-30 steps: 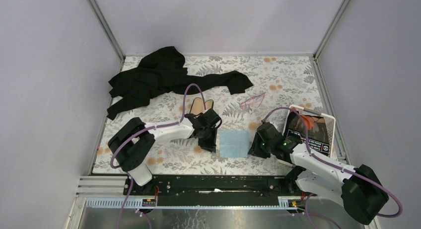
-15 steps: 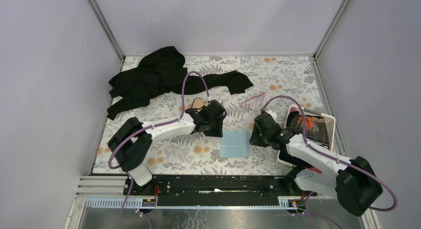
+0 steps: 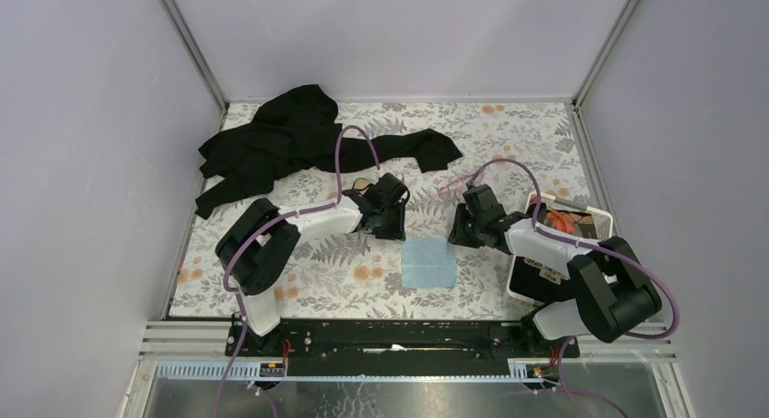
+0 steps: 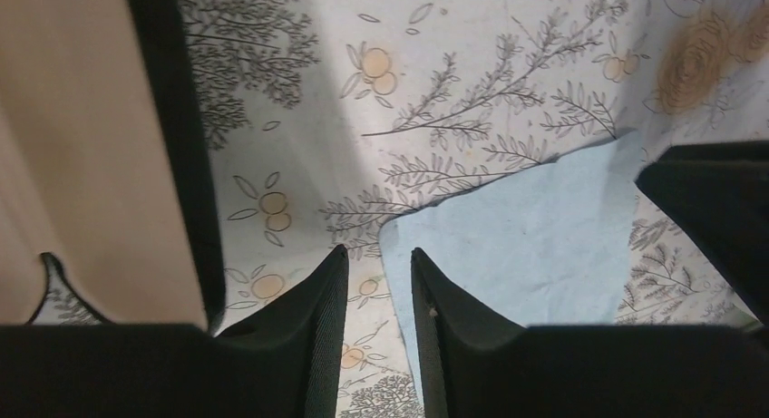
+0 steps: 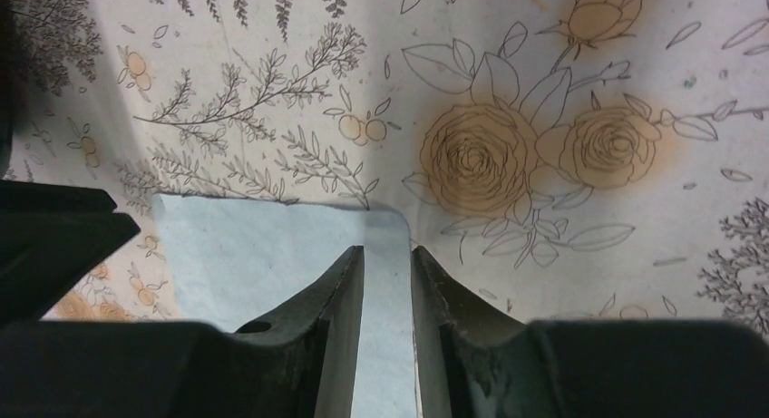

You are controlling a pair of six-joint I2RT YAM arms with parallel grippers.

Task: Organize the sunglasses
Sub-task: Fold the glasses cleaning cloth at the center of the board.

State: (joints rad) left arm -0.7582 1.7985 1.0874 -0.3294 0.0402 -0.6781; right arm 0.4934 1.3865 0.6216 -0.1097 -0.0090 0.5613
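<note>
The sunglasses, thin with pink lenses, lie on the floral mat behind my right gripper; neither wrist view shows them. A light blue cloth lies flat between the arms. My left gripper hangs open by a narrow gap over the cloth's far left corner, holding nothing. The black case's tan lining is at its left. My right gripper is also narrowly open and empty, over the cloth's far right corner.
A black garment sprawls across the far left of the mat. A white basket with packaged items stands at the right edge. The case is mostly hidden under the left arm. Grey walls close in three sides.
Both grippers have moved away from the near edge, from the cloth's sides up to its far corners, and their jaws have parted slightly. The cloth and sunglasses have stayed put.
</note>
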